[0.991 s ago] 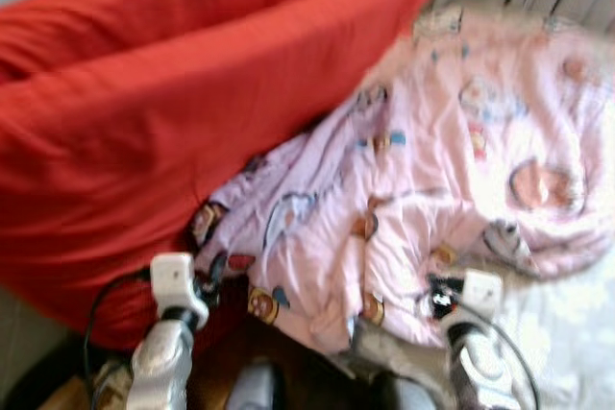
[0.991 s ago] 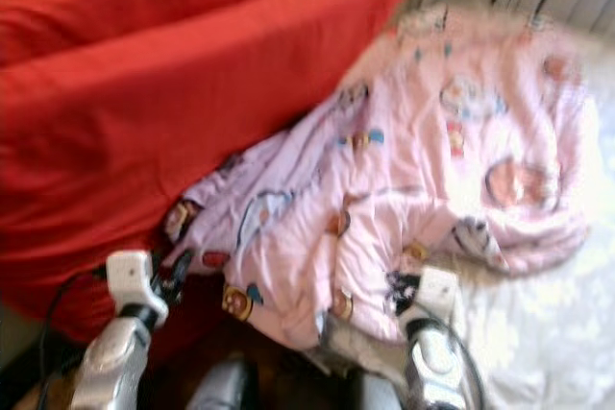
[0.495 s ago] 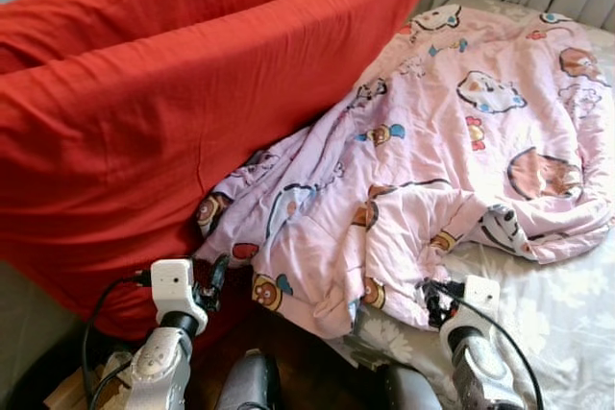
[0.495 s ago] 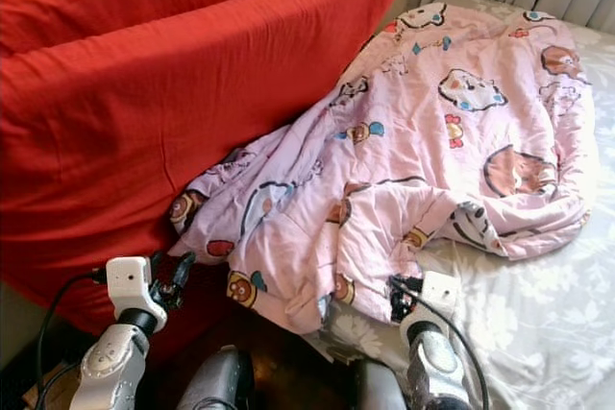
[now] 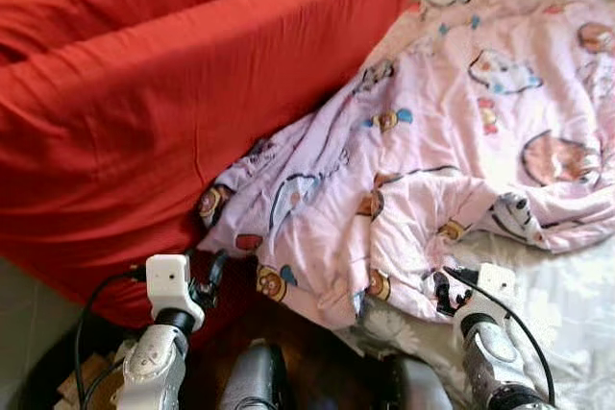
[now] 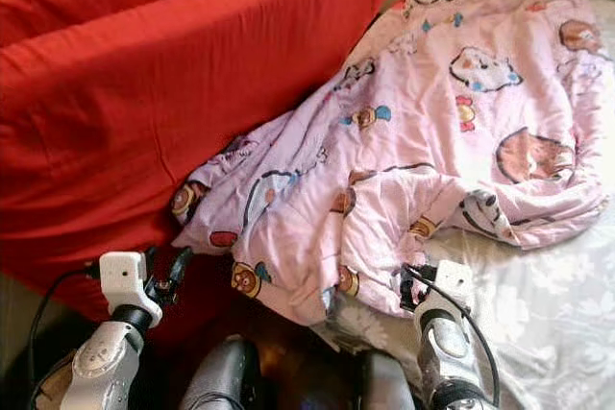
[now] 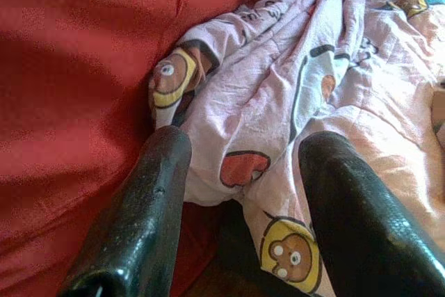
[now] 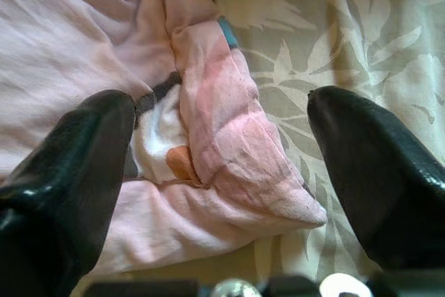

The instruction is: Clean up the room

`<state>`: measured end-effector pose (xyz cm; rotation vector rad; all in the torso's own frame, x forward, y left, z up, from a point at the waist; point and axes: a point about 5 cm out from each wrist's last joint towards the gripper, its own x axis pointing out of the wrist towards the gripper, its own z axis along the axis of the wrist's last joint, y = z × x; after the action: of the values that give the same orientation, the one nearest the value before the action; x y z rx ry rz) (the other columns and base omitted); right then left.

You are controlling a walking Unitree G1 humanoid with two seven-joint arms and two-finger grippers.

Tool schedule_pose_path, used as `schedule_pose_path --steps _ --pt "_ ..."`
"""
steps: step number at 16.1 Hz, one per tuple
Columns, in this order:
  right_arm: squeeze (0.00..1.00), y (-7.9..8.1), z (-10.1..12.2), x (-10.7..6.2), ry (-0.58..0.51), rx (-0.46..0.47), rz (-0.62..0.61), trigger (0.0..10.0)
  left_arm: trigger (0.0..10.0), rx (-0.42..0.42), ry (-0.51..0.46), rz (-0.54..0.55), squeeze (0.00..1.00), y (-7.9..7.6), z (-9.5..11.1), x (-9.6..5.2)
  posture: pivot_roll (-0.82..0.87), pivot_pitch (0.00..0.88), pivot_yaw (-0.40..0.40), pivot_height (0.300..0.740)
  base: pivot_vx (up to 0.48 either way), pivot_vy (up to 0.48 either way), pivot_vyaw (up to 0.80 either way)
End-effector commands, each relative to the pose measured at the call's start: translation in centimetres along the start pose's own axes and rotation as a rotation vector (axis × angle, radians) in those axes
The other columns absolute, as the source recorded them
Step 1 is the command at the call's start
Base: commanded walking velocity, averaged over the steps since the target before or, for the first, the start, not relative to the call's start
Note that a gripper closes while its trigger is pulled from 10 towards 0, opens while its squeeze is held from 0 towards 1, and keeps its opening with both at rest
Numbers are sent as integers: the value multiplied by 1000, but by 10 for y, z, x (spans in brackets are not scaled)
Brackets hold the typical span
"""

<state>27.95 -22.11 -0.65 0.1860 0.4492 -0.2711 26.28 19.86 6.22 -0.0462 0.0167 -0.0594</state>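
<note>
From the head views we see the pink quilt [image 5: 432,151] spread over the bed [image 6: 557,324], against the red sofa [image 5: 163,112]. Our left end effector [image 7: 240,193] gapes empty, quilt edge just ahead. Our right end effector [image 8: 222,172] also gapes, a quilt corner between its fingers, untouched.

We see our right gripper [image 8: 219,172], its 2 black fingers [image 8: 66,172] spread, around a pink quilt corner [image 8: 236,165] on the leaf-patterned sheet [image 8: 334,39].

A big red sofa cushion [image 5: 183,112] leans beside the bed. A grey sheet [image 6: 557,304] with pale leaves covers the mattress.
</note>
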Motion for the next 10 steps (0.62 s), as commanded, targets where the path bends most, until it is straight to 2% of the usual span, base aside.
schedule_pose_path --steps 1,6,10 --pt "0 -4 -6 -2 34 8 -22 10000 10000 8 22 8 0 4 -2 -6 147 259 72 638 0 0 0" --pt "0 -6 -4 0 43 26 -40 10000 10000 17 48 17 0 10 2 -25 170 318 81 638 0 0 0" --pt "0 -4 -7 0 69 65 -43 10000 10000 22 59 13 0 9 7 -31 190 343 92 638 0 0 0"
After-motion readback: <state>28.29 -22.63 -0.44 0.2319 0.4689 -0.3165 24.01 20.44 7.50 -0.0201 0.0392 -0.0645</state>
